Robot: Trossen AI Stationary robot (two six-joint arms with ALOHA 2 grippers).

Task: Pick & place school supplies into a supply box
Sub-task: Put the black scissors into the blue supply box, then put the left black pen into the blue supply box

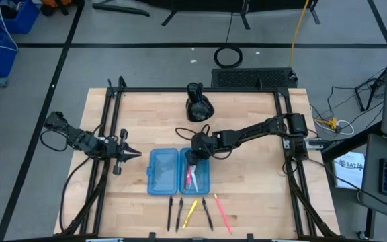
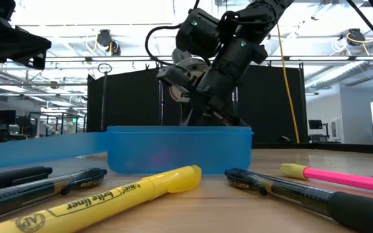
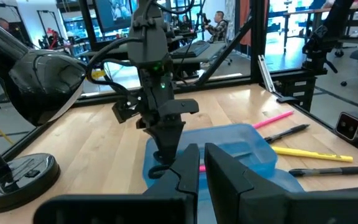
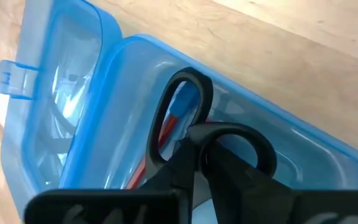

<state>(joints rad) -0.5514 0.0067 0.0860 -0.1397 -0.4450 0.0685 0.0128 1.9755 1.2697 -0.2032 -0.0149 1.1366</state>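
Now scissors sit between right fingers inside supply box.

Overhead, table-level, two wrist close-ups

Right claw down, left claw idle

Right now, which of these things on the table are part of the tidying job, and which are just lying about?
Part of the job:
- blue supply box
- scissors at the right gripper, inside the box
- pens
- yellow highlighter
- pink pencil

Lying about:
- black lumpy object
- left gripper, waiting
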